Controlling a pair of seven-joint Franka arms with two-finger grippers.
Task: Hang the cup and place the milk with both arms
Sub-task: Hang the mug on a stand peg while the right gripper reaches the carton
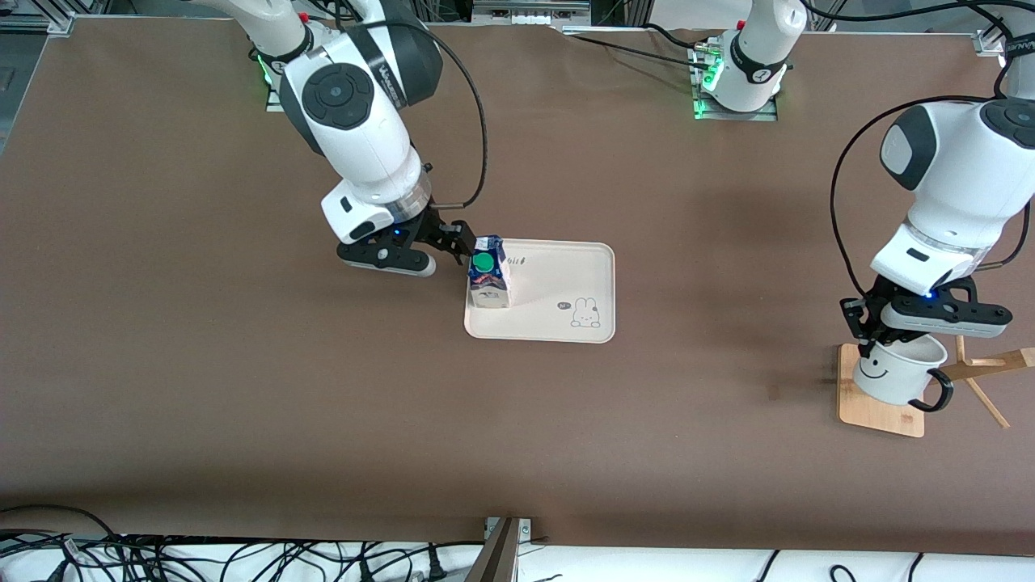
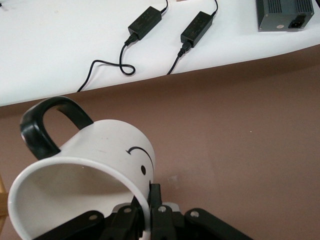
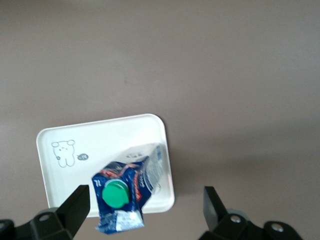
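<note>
The left hand (image 1: 863,343) pinches the stiff, breakable cup (image 1: 896,370) by its rim, handle at four o'clock. The right hand (image 1: 453,242) is spread beside the light milk (image 1: 488,273).

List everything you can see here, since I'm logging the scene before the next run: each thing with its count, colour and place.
milk: one, blue top with green cap, white lower sides; upright on the tray, at its edge toward the right arm's end.
tray: one, cream with a bunny drawing; mid-table.
cup: one, white with black handle and smiley face; held tilted over the wooden base.
wooden base: one, light wood; toward the left arm's end, with slanting pegs beside the cup.
power bricks: two, black, on the white surface past the table edge.
grey box: one, same surface.
right gripper: black, open, over the milk.
left gripper: black, shut on the cup's rim.
</note>
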